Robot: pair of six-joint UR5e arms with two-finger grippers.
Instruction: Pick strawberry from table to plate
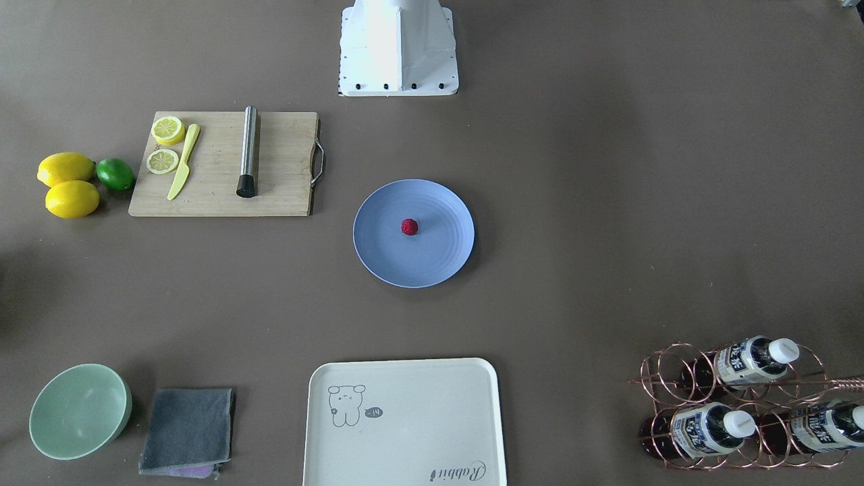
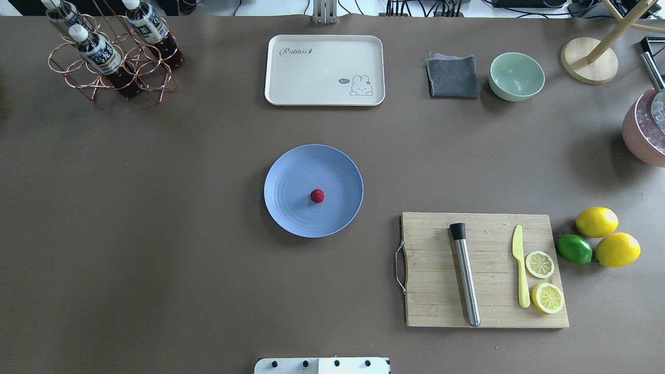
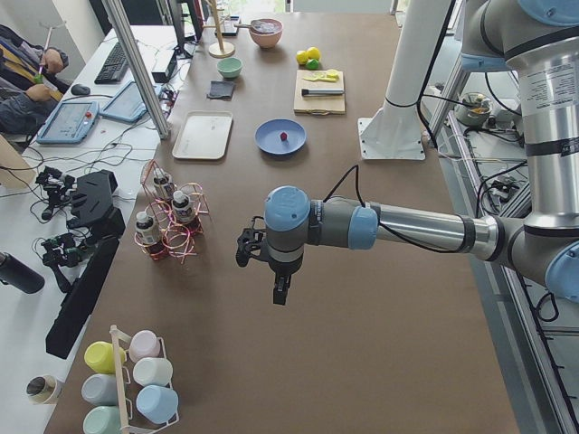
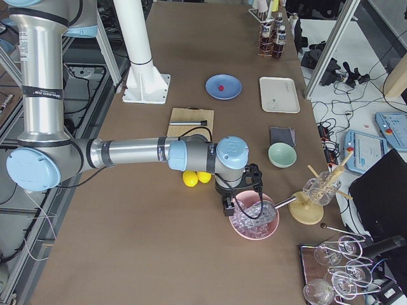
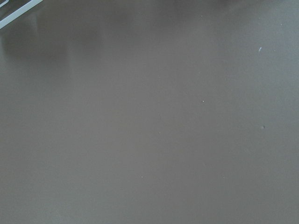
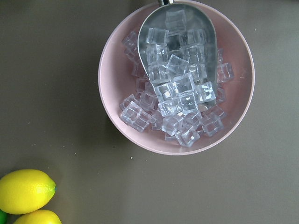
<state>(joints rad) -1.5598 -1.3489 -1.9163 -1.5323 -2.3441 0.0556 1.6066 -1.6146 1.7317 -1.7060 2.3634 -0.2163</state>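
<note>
The small dark-red strawberry [image 1: 409, 227] [image 2: 317, 196] lies near the middle of the round blue plate [image 1: 432, 260] [image 2: 293, 208], which rests on the brown table [image 1: 607, 202] at its centre. Neither gripper is near it. My left gripper [image 3: 279, 291] hangs over bare table far toward the left end, seen only from the side, so I cannot tell whether it is open or shut. My right gripper [image 4: 230, 204] hovers over a pink bowl at the right end; whether it is open or shut I cannot tell either. Both wrist views show no fingers.
A bamboo cutting board [image 2: 441, 291] carries a steel muddler, a yellow knife and lemon slices. Two lemons [image 2: 596, 222] and a lime sit beside it. The cream tray [image 2: 324, 70], grey cloth, green bowl [image 2: 517, 76], bottle rack [image 2: 111, 57] and pink bowl of ice [image 6: 176, 79] stand around.
</note>
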